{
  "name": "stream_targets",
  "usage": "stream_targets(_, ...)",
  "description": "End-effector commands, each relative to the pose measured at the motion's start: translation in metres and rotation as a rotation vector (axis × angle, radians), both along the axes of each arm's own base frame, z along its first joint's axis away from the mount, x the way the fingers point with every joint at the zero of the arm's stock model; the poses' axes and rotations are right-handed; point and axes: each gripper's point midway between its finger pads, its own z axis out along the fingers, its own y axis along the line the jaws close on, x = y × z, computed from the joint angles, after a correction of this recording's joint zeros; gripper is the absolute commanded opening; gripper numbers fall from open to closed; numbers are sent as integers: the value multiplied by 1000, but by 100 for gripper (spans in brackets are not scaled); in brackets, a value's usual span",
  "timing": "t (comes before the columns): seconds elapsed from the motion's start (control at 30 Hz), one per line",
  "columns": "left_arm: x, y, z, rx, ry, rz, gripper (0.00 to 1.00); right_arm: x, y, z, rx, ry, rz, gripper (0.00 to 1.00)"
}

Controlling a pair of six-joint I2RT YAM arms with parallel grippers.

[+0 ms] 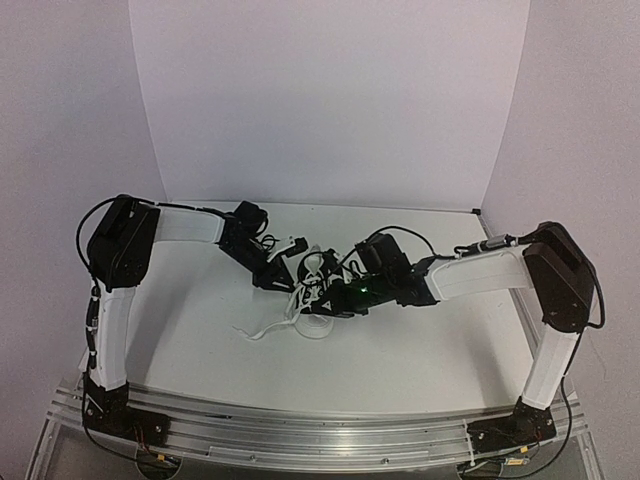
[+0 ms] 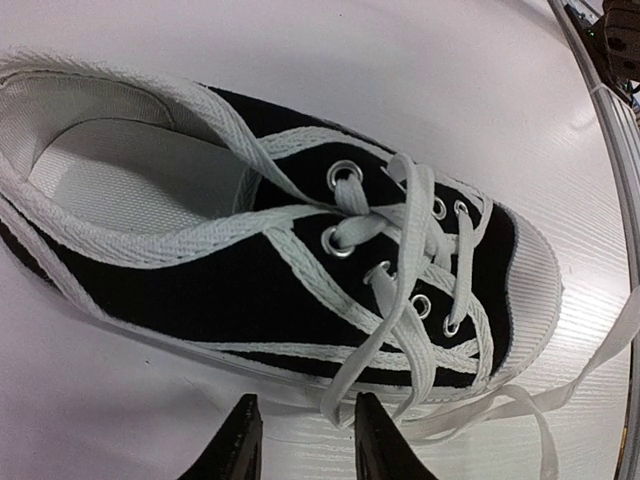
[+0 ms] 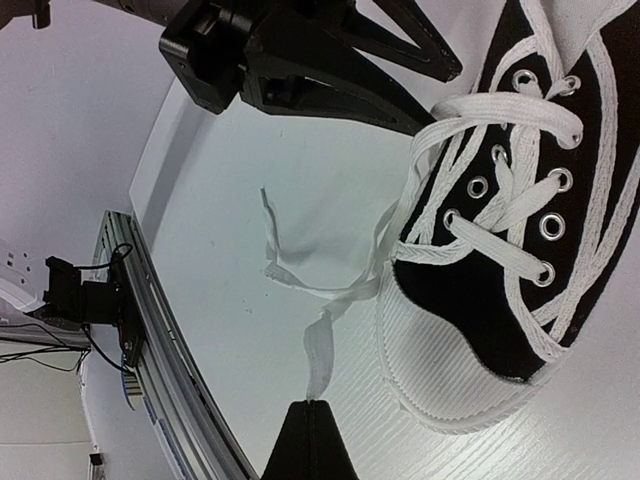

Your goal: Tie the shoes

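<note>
Gripper on the left arm (image 2: 305,402): jaws part-open, with a clear gap between the two black fingers (image 2: 240,440). It hovers low beside the sneaker's sole. One loose lace strand (image 2: 350,375) drops off the eyelet rows and runs into that gap. It isn't clamped, and I can't tell whether either finger touches it.

Sneaker (image 2: 250,290): black canvas low-top with a white sole, sitting sole-down on the white table (image 2: 350,60). In the top view it's roughly mid-table, between the two grippers. The toe cap (image 3: 440,350) points toward the near-edge rail (image 3: 150,330). Laces (image 2: 400,215) criss-cross through the metal eyelets. They're untied, and the loose ends trail onto the table on the left-arm side of the toe.

Right gripper (image 3: 312,408): jaws closed, tips pinching a lace end (image 3: 318,350) just off the toe cap. That strand runs slack from the tips, past the side of the toe cap, up to the eyelets. A second loose tail (image 3: 272,240) lies flat on the table beside it.
</note>
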Motion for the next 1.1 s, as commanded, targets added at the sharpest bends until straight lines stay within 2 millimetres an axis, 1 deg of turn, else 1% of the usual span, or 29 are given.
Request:
stream_targets(0.0,5,-4,-5,0,-14,5,23,10,3,19,42,-42,-20,0)
stream_targets(0.17,-3,-2,-11,10,11,-7,17,14,-1,21,41,-47,-36,0)
stream_targets(0.27,-6,-4,-13,8,24,-7,11,15,-1,21,43,-47,-33,0)
stream_targets(0.33,-5,-6,-12,2,27,0,2,16,-1,22,44,-46,-37,0)
stream_targets(0.43,0,-7,-5,-2,24,26,0,17,-2,23,44,-48,-45,0)
stream_targets(0.5,10,-5,8,-5,0,62,0,19,-3,25,45,-49,-54,0)
stream_targets(0.57,22,0,28,-10,-32,105,0,23,-1,29,53,-54,-66,0)
stream_targets(0.63,28,4,47,-9,-57,132,0,31,3,35,60,-69,-90,0)
stream_targets(0.67,27,5,60,-13,-73,134,0,36,4,39,62,-79,-107,0)
stream_targets(0.7,25,6,69,-18,-79,138,0,43,7,45,70,-97,-124,0)
stream_targets(0.8,15,5,94,-46,-75,141,0,61,13,55,73,-147,-164,0)
stream_targets(0.9,0,-2,110,-70,-42,128,0,75,21,53,63,-183,-178,0)
stream_targets(0.97,-4,-6,118,-87,-20,134,0,82,30,55,74,-193,-167,0)
stream_targets(1.07,-8,-9,130,-105,13,132,0,90,33,46,62,-198,-187,0)
